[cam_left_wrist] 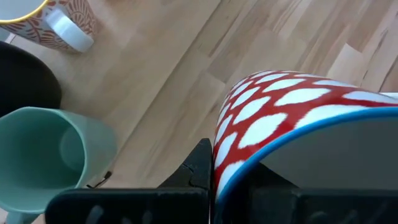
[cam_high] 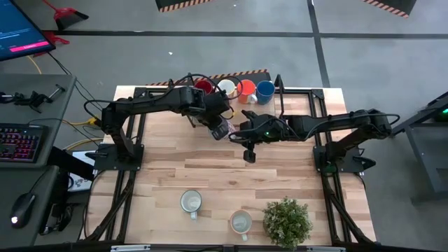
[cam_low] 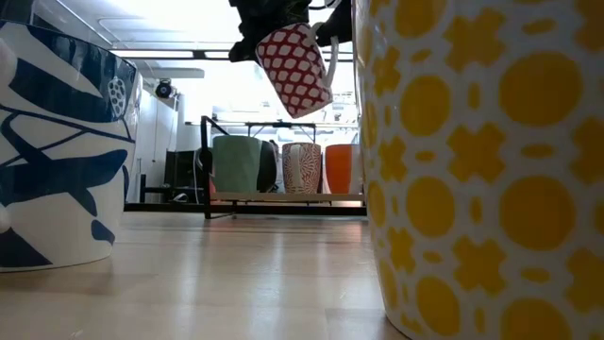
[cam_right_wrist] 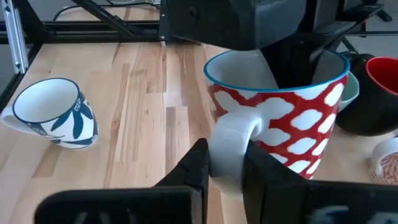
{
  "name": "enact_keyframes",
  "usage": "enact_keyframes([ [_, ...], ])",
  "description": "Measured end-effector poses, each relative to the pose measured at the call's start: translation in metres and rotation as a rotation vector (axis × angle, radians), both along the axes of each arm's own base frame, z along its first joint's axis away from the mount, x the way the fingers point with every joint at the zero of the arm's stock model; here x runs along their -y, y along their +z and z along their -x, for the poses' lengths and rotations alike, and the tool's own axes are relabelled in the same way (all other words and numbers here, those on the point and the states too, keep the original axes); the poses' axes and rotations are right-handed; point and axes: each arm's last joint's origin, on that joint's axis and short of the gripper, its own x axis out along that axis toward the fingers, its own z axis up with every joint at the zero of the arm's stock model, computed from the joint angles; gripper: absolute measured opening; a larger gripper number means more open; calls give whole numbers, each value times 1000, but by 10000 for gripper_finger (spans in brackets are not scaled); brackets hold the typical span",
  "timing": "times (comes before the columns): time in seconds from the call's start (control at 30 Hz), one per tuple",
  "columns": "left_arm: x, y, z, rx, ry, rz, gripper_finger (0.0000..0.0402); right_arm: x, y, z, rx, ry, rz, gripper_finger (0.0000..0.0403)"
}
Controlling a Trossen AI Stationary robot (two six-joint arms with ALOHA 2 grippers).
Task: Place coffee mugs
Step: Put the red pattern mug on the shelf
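Mugs: the red ceramic mug with white scale pattern and blue rim (cam_right_wrist: 280, 118) hangs above the table's centre, toward 12 o'clock, between both claws. The left gripper (cam_left_wrist: 211, 180) pinches its rim, one finger inside and one outside; the right gripper (cam_right_wrist: 225, 165) has its fingers pressed against either side of the white handle (cam_right_wrist: 231, 146). At 12 o'clock along the far edge stand a dark red mug (cam_high: 204, 87), a white patterned mug (cam_high: 226, 88), an orange mug (cam_high: 246, 89) and a blue mug (cam_high: 264, 90); a teal green mug (cam_left_wrist: 43, 155) sits just below the left gripper. Toward 6 o'clock stand a white mug with blue leaf print (cam_high: 191, 202), a cream mug with yellow pattern (cam_high: 241, 222) and a green potted plant (cam_high: 286, 220). These last three rest on a light wooden table (cam_high: 280, 175).
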Motion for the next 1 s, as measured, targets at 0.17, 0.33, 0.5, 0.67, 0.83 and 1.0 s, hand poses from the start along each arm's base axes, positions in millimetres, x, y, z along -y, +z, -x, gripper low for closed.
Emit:
enact_keyframes([
  [0.17,0,0,0,-2,-8,-5,8,0,0,0,3,-3,10,30],
  [0.33,-2,0,0,-3,-21,-13,12,0,1,0,10,-12,19,30],
  [0.5,-3,3,2,-3,-33,-25,35,0,2,-1,22,-30,15,30],
  [0.67,-1,19,8,7,-66,-51,42,0,2,-1,23,-34,18,29],
  [0.83,0,51,18,65,-55,-78,45,0,4,-1,38,-34,26,26],
  [1.0,4,85,40,119,-79,-107,45,3,-1,-1,8,-94,35,17],
])
